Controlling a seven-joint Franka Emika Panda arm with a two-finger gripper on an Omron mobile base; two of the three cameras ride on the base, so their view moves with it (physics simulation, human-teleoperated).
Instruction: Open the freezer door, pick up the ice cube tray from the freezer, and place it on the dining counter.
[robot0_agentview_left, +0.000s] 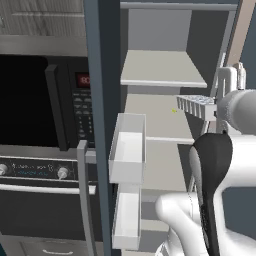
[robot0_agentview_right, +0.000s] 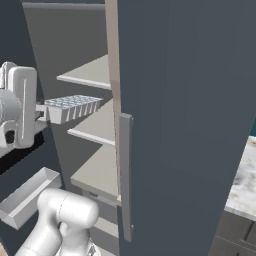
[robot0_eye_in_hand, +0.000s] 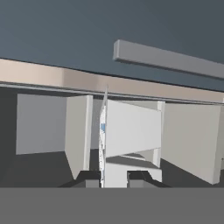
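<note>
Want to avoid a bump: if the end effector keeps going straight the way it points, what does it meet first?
Probably the freezer's back wall; the end effector, shut on the tray, points into it above a shelf. Depth is unclear.

One ice cube tray (robot0_agentview_left: 196, 105), two white door bins (robot0_agentview_left: 127, 147), and three freezer shelves (robot0_agentview_left: 160, 70).

No text can be read with certainty. The black microwave (robot0_agentview_left: 47, 102), well to the left of the fingers in the left base view, carries a small red-lit display (robot0_agentview_left: 82, 80) near the top of its control panel; its glowing characters are cut off by the freezer door (robot0_agentview_left: 102, 125) and too blurred to make out. The rows of pale buttons below that display are too small to read, as are the faint markings around the oven knobs (robot0_agentview_left: 62, 173) lower down.
</note>
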